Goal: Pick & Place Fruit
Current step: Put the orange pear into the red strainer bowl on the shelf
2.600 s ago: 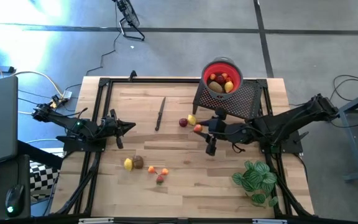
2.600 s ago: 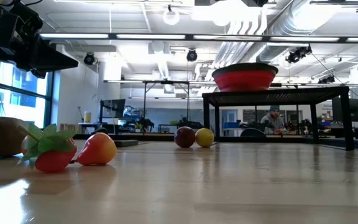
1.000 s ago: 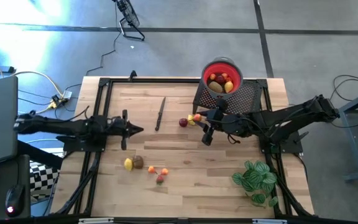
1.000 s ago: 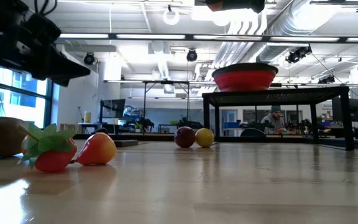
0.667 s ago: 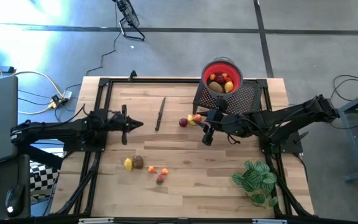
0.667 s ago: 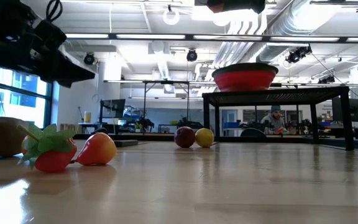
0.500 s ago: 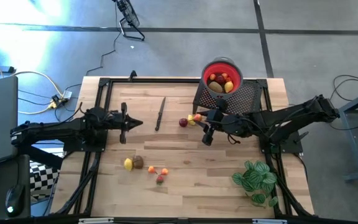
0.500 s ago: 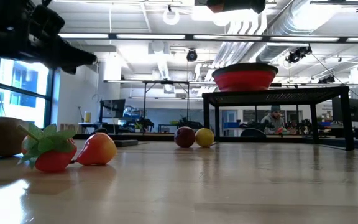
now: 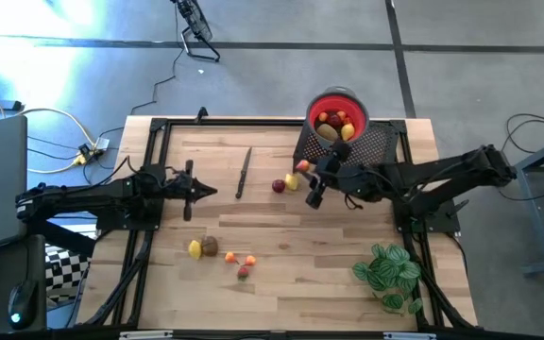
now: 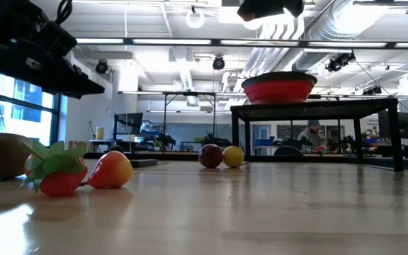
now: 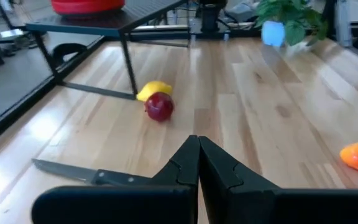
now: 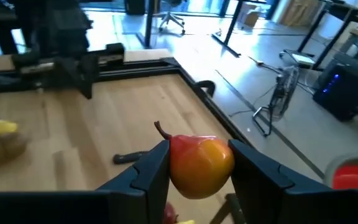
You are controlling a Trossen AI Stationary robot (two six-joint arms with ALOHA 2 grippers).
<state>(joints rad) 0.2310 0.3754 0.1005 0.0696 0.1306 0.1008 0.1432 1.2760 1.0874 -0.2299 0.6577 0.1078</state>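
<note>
Near edge of table (image 9: pixel 281 302): green plant (image 9: pixel 388 274) at the right corner, not part of the task. Just up from it, a loose cluster of fruit on the wood: yellow piece (image 9: pixel 195 249) touching brown piece (image 9: pixel 210 246), then 2 small orange bits (image 9: pixel 240 259) and a strawberry (image 9: pixel 243 272) beside them. All 5 untouched, still to be moved.

Mid table, left side: left gripper (image 9: pixel 212 192) parked low over the wood, fingers pressed together, nothing between them. Points toward the knife (image 9: pixel 244 172), which lies apart from it. Waiting only.

Mid table, right side: right gripper (image 12: pixel 194 180) lifted off the wood, pinching a red-orange pear (image 12: pixel 197 163) between both fingers, stem up. Grip looks centred. Dark red fruit (image 9: pixel 278 186) and yellow fruit (image 9: pixel 291 181) lie touching on the table just beside and under it, at the foot of the black rack (image 9: pixel 371 156).

Far side: red bowl (image 9: pixel 339 100) on top of the rack, already holding several pieces, yellow, red and brown.

Step in hand, as judged: carry phase, pear picked and on its way to the bowl. Next move calls for more height to clear the rack edge and bowl rim, then travel over the bowl centre, then release. Risk: clipping the rim, or dropping onto the heap so the pear rolls out. After that, 7 pieces left on the wood.
</note>
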